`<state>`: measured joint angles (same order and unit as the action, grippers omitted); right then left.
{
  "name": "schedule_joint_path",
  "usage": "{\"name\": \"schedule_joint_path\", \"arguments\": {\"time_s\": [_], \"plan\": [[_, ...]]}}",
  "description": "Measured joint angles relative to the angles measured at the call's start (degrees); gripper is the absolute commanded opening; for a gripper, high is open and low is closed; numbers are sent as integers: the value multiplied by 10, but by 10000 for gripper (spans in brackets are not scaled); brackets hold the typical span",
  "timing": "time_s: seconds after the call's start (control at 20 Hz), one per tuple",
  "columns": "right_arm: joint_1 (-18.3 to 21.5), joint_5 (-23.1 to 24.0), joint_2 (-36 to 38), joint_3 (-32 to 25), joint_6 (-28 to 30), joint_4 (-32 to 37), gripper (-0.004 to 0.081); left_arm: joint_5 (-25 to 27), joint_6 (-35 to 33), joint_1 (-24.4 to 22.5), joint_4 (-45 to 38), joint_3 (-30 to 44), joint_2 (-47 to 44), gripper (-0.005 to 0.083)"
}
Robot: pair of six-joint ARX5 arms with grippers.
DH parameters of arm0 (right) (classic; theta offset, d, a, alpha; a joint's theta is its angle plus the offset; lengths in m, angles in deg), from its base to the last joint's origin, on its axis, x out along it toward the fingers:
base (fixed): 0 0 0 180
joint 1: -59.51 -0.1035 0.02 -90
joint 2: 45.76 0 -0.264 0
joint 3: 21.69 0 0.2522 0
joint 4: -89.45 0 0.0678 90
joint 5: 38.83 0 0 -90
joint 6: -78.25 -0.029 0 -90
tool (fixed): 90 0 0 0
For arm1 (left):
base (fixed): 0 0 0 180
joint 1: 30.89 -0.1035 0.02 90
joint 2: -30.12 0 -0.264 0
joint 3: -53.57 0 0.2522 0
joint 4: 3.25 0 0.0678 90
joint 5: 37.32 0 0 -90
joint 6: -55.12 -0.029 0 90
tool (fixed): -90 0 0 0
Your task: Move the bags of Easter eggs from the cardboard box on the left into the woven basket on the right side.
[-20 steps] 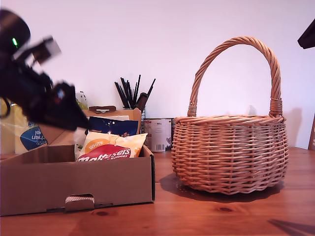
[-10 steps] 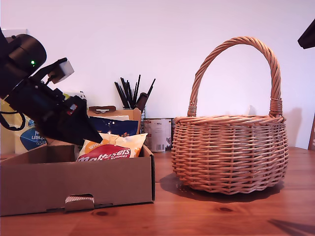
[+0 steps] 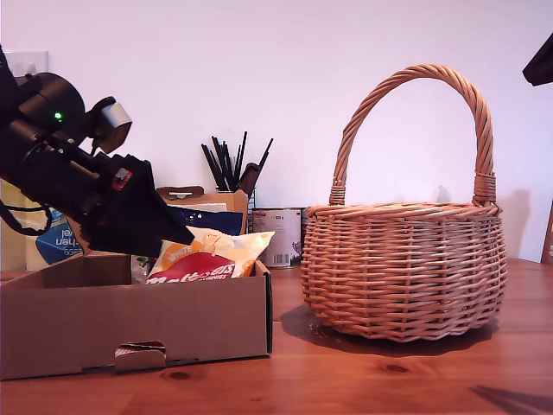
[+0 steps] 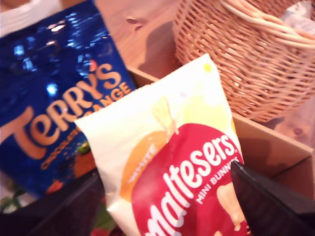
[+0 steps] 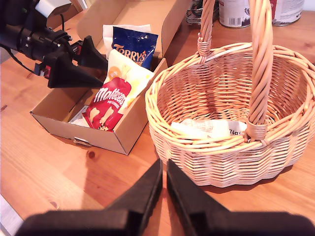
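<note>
A plain white wall (image 3: 285,78) is seen behind a wooden desk (image 3: 363,380) in the exterior view, where the cardboard box (image 3: 130,324) stands toward the desk's edge at the exterior view's left and the woven basket (image 3: 404,268) just beside it toward the exterior view's right, not touching. A holder of dark utensils (image 3: 232,164) and a tin (image 3: 278,235) are placed behind them near the wall. My first gripper (image 3: 151,229) is held low over the box, its black fingers angled down onto the Maltesers bag (image 3: 212,257), which leans up above the box's front wall; the Terry's bag (image 3: 200,218) is partly seen behind it. In the first wrist view the Maltesers bag (image 4: 172,167) is shown between the two dark fingers (image 4: 268,201), which are spread about as wide as the bag; whether it is already pinched cannot be told. The Terry's bag (image 4: 59,93) lies beside it and the basket (image 4: 246,54) beyond the box wall (image 4: 266,142). In the second wrist view my second gripper (image 5: 163,189) is seen over the desk in front of the basket (image 5: 216,152), its fingers drawn together with only a thin slit and nothing between them. A pale bag (image 5: 204,129) lies on the basket's floor, while the Maltesers bag (image 5: 114,98) and the Terry's bag (image 5: 134,46) are in the box (image 5: 88,132).
</note>
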<state>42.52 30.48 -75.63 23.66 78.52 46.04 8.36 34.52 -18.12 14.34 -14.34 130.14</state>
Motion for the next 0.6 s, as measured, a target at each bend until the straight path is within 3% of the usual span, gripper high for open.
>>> {"name": "schedule_joint_path", "arguments": {"time_s": [0.25, 0.5, 0.6], "plan": [[0, 0, 0, 0, 0, 0, -13, -6, -39, 12, 57, -1, 0, 725], [0, 0, 0, 0, 0, 0, -13, 117, -81, 45, 49, -1, 15, 725], [0, 0, 0, 0, 0, 0, -13, 140, -81, 51, 31, -1, 17, 725]]}}
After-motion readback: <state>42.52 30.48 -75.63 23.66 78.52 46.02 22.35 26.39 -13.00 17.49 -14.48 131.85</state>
